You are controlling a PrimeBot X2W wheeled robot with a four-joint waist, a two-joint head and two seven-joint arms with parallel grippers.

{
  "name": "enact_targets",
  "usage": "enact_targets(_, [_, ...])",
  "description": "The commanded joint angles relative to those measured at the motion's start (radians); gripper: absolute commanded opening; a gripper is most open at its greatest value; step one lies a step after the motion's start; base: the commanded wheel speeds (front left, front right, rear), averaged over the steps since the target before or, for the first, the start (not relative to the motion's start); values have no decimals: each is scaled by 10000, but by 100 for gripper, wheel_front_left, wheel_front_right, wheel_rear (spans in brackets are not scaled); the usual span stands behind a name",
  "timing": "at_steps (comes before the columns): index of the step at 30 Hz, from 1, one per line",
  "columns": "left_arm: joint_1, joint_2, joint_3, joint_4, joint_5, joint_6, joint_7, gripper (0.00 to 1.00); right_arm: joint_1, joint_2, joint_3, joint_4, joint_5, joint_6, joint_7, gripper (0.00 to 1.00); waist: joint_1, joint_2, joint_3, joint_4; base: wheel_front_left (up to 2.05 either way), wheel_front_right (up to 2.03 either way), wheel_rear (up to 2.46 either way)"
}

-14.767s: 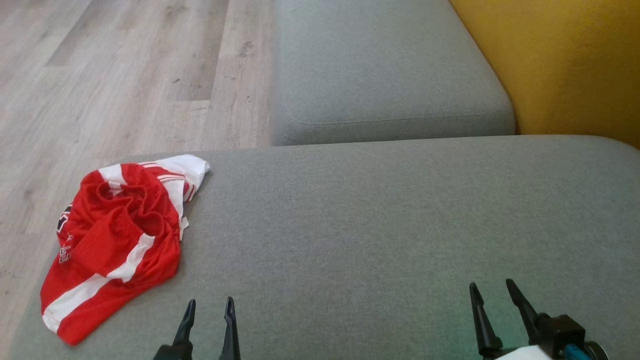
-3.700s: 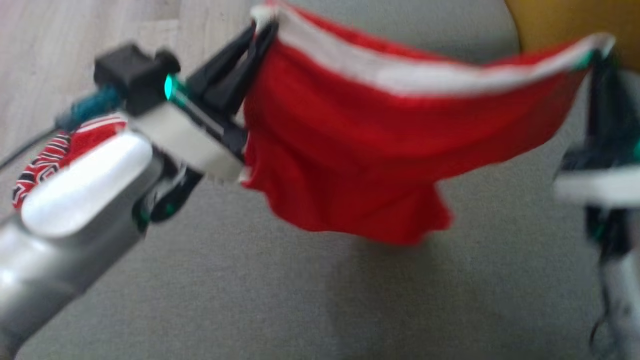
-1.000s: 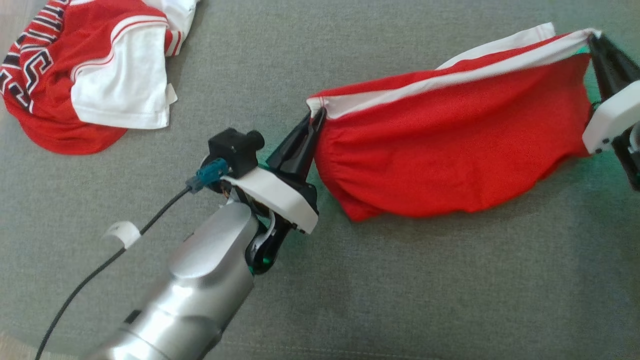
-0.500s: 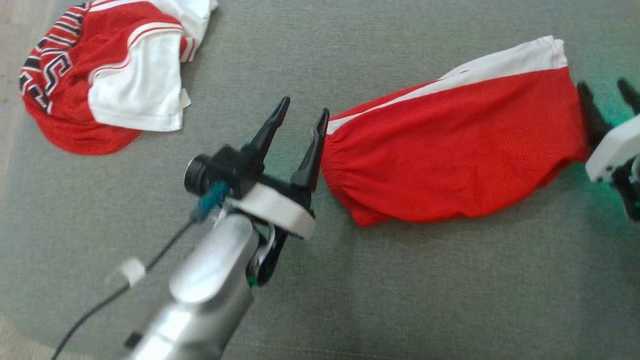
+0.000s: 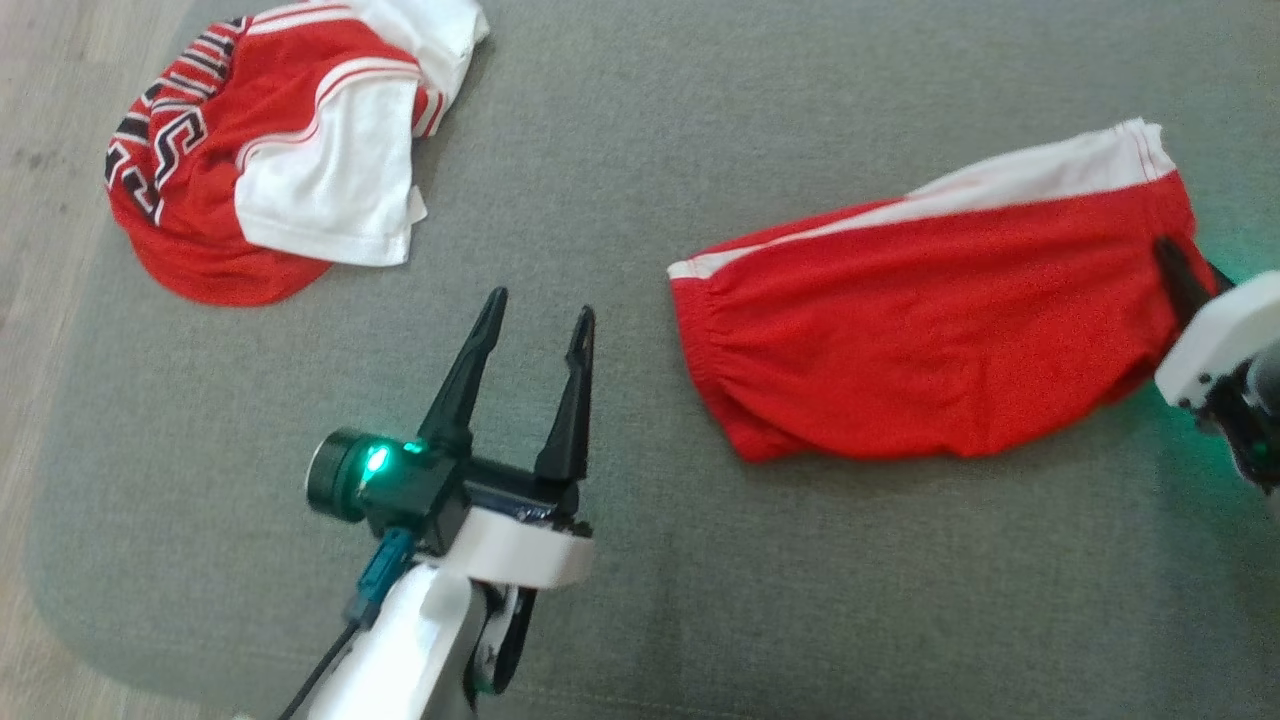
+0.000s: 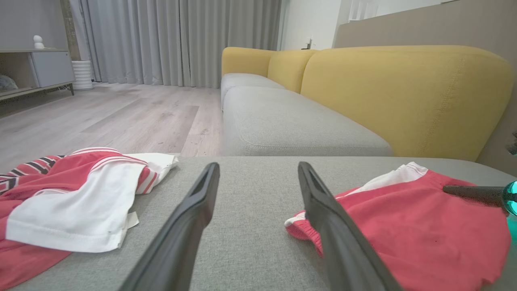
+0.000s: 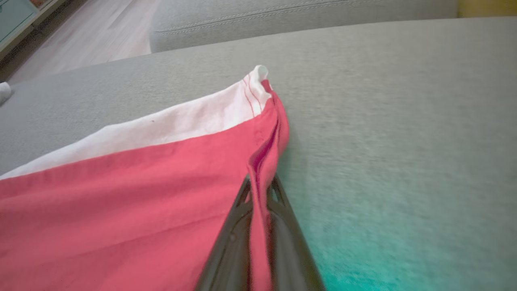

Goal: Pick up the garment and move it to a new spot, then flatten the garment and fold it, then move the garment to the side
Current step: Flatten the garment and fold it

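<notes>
The garment, a pair of red shorts (image 5: pixel 930 340) with a white side stripe, lies spread on the grey sofa cushion (image 5: pixel 620 150), right of centre. My right gripper (image 5: pixel 1175 260) is at its right end. In the right wrist view the fingers of the right gripper (image 7: pixel 260 180) are shut on a raised fold of the shorts' (image 7: pixel 141 182) red edge. My left gripper (image 5: pixel 541 302) stands open and holds nothing. It is apart from the shorts' gathered waistband, to its left. The left wrist view shows the left gripper (image 6: pixel 257 165) pointing between the shorts (image 6: pixel 424 226) and a second garment.
A red and white jersey (image 5: pixel 280 160) with black lettering lies crumpled at the cushion's far left corner, near the wooden floor (image 5: pixel 40 150). Beyond are another grey seat (image 6: pixel 282 121) and a yellow backrest (image 6: pixel 404 93). Bare cushion lies between the two garments.
Earlier both grippers held the shorts stretched above the cushion. Both let go and the shorts dropped flat. The left gripper drew back open; the right has shut again on the right edge.
</notes>
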Motion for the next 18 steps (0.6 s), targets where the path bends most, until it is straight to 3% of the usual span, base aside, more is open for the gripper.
enact_targets(1, [124, 167, 534, -424, 143, -21, -60, 100, 396, -356, 24, 58, 229, 67, -271, 0, 1, 0, -313, -244, 0, 0, 0])
enact_targets(10, [827, 204, 1181, -708, 411, -161, -60, 100, 1541, -1066, -360, 592, 1196, 67, -799, 0, 1, 0, -1052, -1237, 0, 0, 0])
enact_targets(18, [1082, 55, 1375, -643, 514, -367, -60, 100, 1618, -1186, -488, -189, 1244, 67, -1462, 0, 1, 0, -1406, -1734, 0, 0, 0])
